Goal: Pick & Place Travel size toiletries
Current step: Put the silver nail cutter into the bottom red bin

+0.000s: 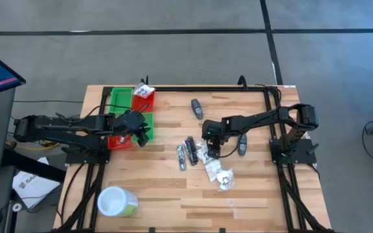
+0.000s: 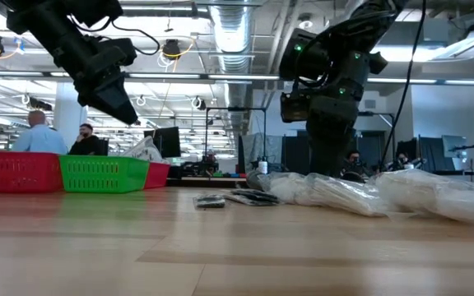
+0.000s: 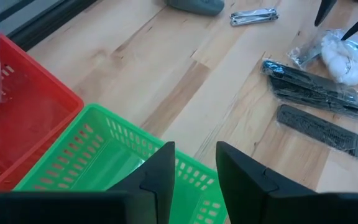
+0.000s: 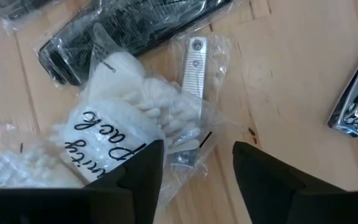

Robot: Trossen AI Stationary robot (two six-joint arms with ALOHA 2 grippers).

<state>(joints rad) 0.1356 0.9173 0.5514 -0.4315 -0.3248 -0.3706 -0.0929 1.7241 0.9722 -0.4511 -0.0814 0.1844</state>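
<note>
Right wrist view: packet [image 4: 114, 134] seemingly just beneath right gripper [image 4: 194, 163].

Seen from above: wooden table [image 1: 251, 194] with red and green bins [image 1: 133, 98] at left. Left gripper [image 1: 142, 134] above bins. Right gripper [image 1: 213, 150] over white packets [image 1: 217, 173], beside dark slim items [image 1: 186, 153]. White-lidded tub [image 1: 116, 202] near front.

— Is any lettering seen on the items?
— Black script is printed on a clear plastic-wrapped packet [image 4: 114, 140] of white cotton pieces; "rity Pack" is made out, its beginning cut off.
— Anything else?
— No other text can be read.
</note>
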